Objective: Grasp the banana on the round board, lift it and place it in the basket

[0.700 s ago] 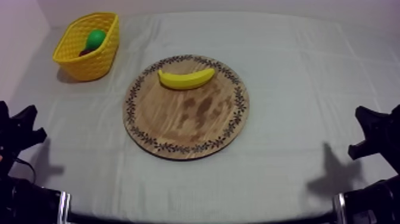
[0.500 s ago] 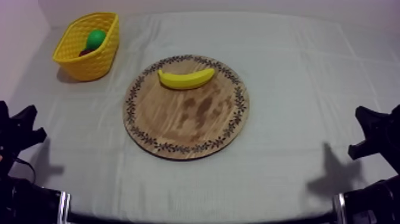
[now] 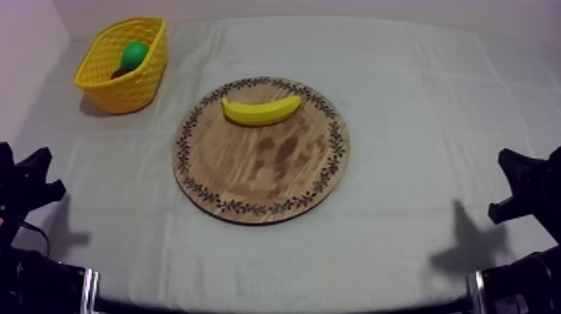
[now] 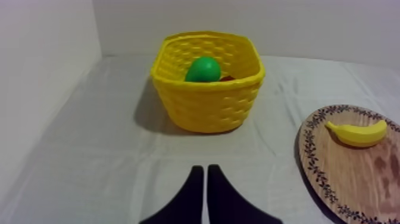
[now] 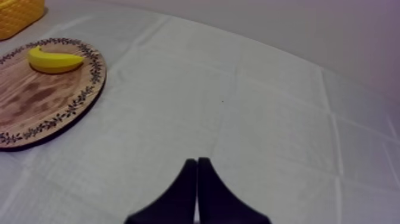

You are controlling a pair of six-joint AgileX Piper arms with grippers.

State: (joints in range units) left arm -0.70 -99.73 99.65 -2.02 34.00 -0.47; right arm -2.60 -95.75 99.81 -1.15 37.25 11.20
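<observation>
- The counter (image 3: 417, 100) carries everything under a grey-white cloth (image 3: 401, 242), which gives one flat and plain working surface.
- The wooden board (image 3: 267, 175) lies flat near the middle of the counter. I judge that it is placed there so that either arm can reach it.
- The yellow basket (image 3: 125, 92) stands at the far left corner, near the board but not touching it. Its mouth is open upward, so a thing can be lowered in from above.
- The left arm (image 3: 25, 188) rests low at its own edge. The left jaws are clenched together on nothing and point toward the basket.
- The right arm (image 3: 526, 192) rests in the same way at the other edge. The right jaws are also clenched on nothing.
- The banana (image 3: 260, 109) lies on its side on the far part of the board, with both tips turned to the far edge. Nothing touches it, so I judge that the task is not yet begun.
- A green fruit (image 3: 133, 55) sits inside the basket, with a small red fruit (image 3: 119, 73) half hidden beside it. They take some room, so the banana will probably rest on or beside them.
</observation>
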